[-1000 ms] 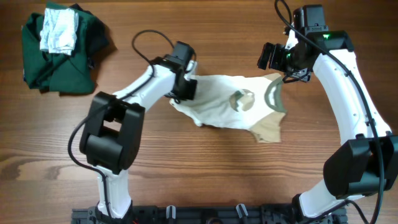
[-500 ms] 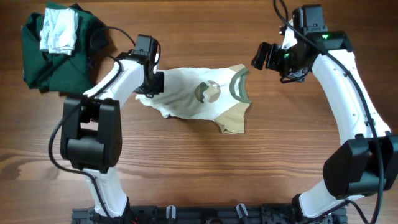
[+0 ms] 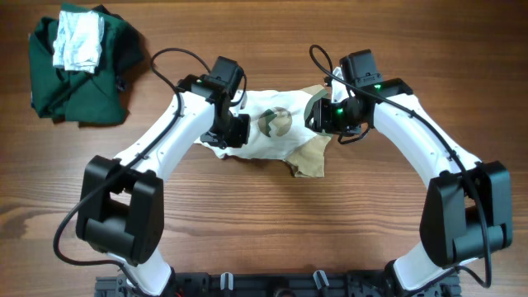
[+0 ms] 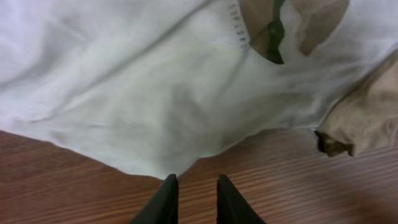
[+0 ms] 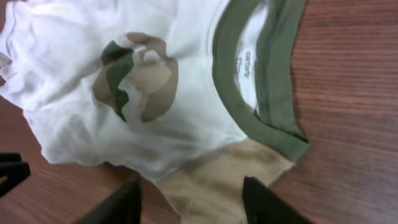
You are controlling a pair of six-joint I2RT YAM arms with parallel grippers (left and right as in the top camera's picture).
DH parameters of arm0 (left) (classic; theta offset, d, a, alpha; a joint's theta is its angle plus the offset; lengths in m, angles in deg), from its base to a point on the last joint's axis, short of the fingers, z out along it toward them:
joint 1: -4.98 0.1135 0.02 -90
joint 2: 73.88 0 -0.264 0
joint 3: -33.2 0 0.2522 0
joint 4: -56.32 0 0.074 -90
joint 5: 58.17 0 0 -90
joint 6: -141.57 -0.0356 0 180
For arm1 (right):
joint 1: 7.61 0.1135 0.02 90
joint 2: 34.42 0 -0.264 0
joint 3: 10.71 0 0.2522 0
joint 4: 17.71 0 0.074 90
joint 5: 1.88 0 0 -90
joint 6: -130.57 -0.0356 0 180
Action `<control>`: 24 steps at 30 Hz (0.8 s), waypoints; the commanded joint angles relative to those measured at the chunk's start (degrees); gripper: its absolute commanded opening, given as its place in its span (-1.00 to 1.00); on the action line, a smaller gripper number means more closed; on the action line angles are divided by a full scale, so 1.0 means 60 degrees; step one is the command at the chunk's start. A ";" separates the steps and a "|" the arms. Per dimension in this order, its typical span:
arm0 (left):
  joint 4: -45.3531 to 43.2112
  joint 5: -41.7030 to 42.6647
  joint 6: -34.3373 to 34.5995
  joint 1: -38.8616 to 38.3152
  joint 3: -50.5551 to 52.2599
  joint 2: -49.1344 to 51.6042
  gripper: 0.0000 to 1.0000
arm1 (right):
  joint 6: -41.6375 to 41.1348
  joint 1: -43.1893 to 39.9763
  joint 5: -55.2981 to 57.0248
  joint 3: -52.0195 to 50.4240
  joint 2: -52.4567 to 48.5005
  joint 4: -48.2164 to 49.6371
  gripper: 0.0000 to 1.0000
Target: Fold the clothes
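The clothes (image 3: pixel 266 139) lie crumpled at the table's middle: a small white shirt with a camouflage print (image 5: pixel 137 78), a green collar (image 5: pixel 249 93) and a tan sleeve (image 3: pixel 309 157). My left gripper (image 3: pixel 224 136) hangs over the shirt's left hem. In the left wrist view its gripper (image 4: pixel 194 199) stands slightly open, with bare wood between the tips and the white fabric (image 4: pixel 155 93) just ahead. My right gripper (image 3: pixel 320 115) is over the collar side. In the right wrist view its gripper (image 5: pixel 196 202) is open, its fingers straddling the tan sleeve (image 5: pixel 217 180).
A large dark green garment (image 3: pixel 78 78) sits bunched at the far left corner with a white cloth (image 3: pixel 78 41) on top. Black cables loop from both arms above the shirt. Bare wooden table (image 3: pixel 264 231) stretches in front.
The shirt has been dragged left from where it lay a second ago. My left gripper has swung back right to the hem. My right arm came down and left over the collar, its jaws narrowing.
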 commanded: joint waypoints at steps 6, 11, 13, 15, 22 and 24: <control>-0.0954 0.0109 0.0634 -0.0018 0.1162 0.0007 -0.76 | -0.0055 0.0142 -0.0335 -0.0135 -0.0816 0.0229 -0.35; -0.1290 -0.0047 0.0630 -0.0018 0.1311 0.0033 -0.83 | -0.0051 0.0291 -0.0331 -0.0135 -0.1239 0.0419 -0.37; -0.1534 -0.0328 0.0630 -0.0018 0.1311 0.0058 -0.88 | 0.0015 0.0291 -0.0331 -0.0135 -0.1406 0.0517 -0.39; -0.1763 -0.0528 0.0619 -0.0018 0.1311 0.0058 -0.89 | 0.0047 0.0291 -0.0328 -0.0135 -0.1526 0.0583 -0.39; -0.1989 -0.0933 0.0627 0.0182 0.1315 0.0335 -0.92 | 0.0007 0.0291 -0.0328 -0.0135 -0.1683 0.0692 -0.38; -0.1949 -0.0933 0.0623 0.0291 0.1315 0.0648 -0.92 | 0.0004 0.0291 -0.0328 -0.0135 -0.1708 0.0696 -0.38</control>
